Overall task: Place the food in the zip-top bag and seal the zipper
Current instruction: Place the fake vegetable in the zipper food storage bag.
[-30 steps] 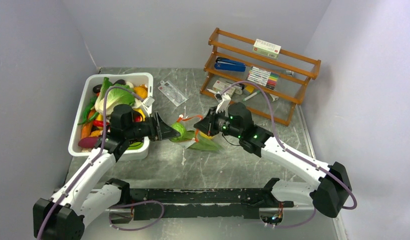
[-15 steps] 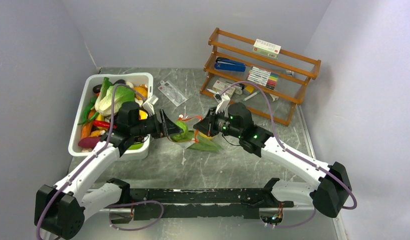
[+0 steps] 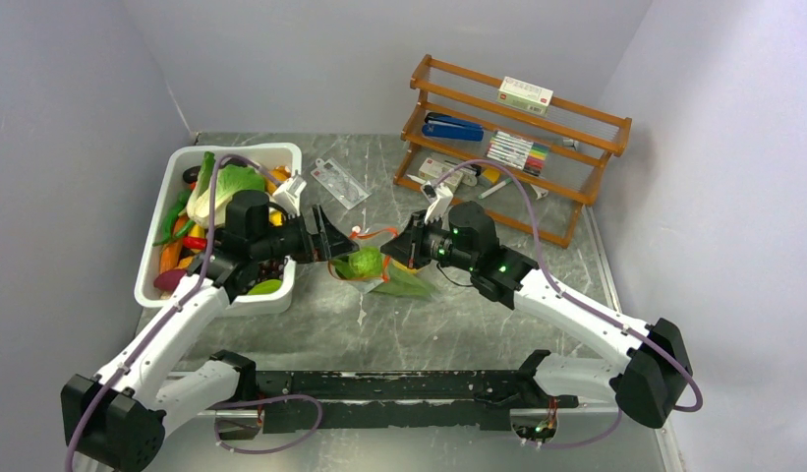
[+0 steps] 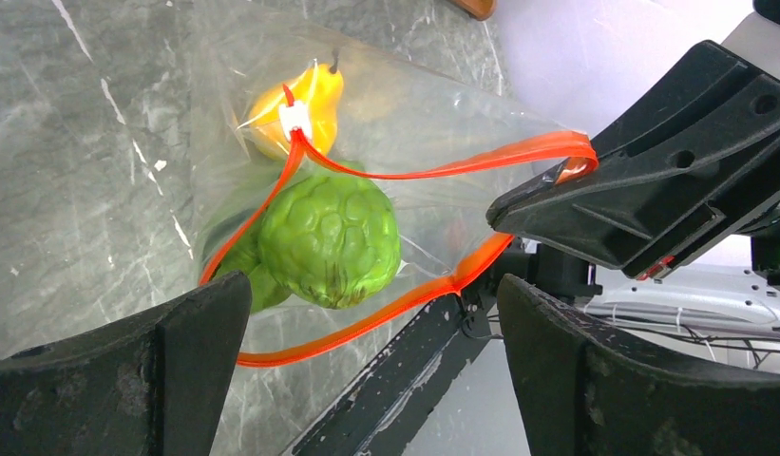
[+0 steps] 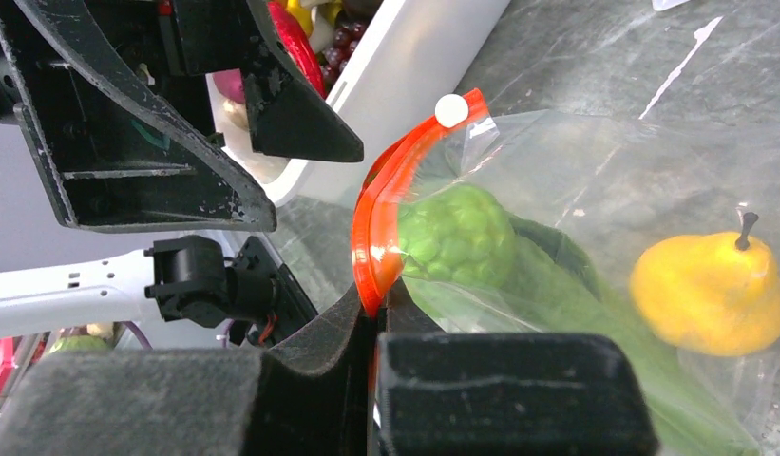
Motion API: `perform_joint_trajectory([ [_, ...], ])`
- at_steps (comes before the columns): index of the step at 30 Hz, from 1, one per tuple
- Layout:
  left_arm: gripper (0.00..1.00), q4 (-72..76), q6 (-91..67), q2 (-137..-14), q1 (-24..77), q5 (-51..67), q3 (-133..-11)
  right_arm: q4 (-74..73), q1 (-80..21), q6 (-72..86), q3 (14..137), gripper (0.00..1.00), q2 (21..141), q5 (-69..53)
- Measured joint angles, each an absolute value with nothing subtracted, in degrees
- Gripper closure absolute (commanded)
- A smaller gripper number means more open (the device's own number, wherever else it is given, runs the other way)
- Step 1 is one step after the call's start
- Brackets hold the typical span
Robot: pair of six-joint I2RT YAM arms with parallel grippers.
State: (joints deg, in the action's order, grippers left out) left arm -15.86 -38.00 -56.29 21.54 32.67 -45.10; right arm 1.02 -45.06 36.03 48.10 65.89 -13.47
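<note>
The clear zip-top bag (image 3: pixel 404 283) lies mid-table with its mouth held open toward the left. My right gripper (image 5: pixel 376 309) is shut on the red-orange zipper (image 5: pixel 374 223) at one end of the mouth. Inside the bag sit a bumpy light-green fruit (image 4: pixel 331 237), a yellow pear (image 4: pixel 295 104) and a long green leaf (image 5: pixel 576 313). The zipper (image 4: pixel 443 285) loops around the green fruit, with its white slider (image 4: pixel 293 119) at the far end. My left gripper (image 4: pixel 371 313) stands wide open just outside the mouth, holding nothing.
A white tub (image 3: pixel 281 157) with several more toy foods stands at the left, under my left arm. A small clear packet (image 3: pixel 338 182) lies behind the bag. A wooden rack (image 3: pixel 517 128) with stationery stands at the back right.
My left gripper carried the green fruit right into the bag's mouth, then opened and let it go. The fruit now rests inside the bag. The right gripper has not moved.
</note>
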Motion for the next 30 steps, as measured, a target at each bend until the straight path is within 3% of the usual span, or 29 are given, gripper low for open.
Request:
perform_joint_trajectory([
  [10,0.0,-23.75,-35.38,-54.04,21.58,24.45,-50.63,0.91,-44.93,36.64,48.1,1.0,65.54,-13.15],
  [20,0.0,-38.72,-36.91,-51.62,21.58,-0.62,-58.22,-4.05,-41.95,39.48,52.45,1.0,67.55,-19.53],
  [24,0.04,-43.97,-42.3,-50.52,21.58,-10.44,-57.36,-5.8,-40.84,36.8,55.16,1.0,67.57,-24.99],
  [30,0.08,-48.29,-47.7,-49.95,21.58,-17.78,-56.05,1.15,-36.75,43.29,53.71,1.0,66.92,-34.61],
])
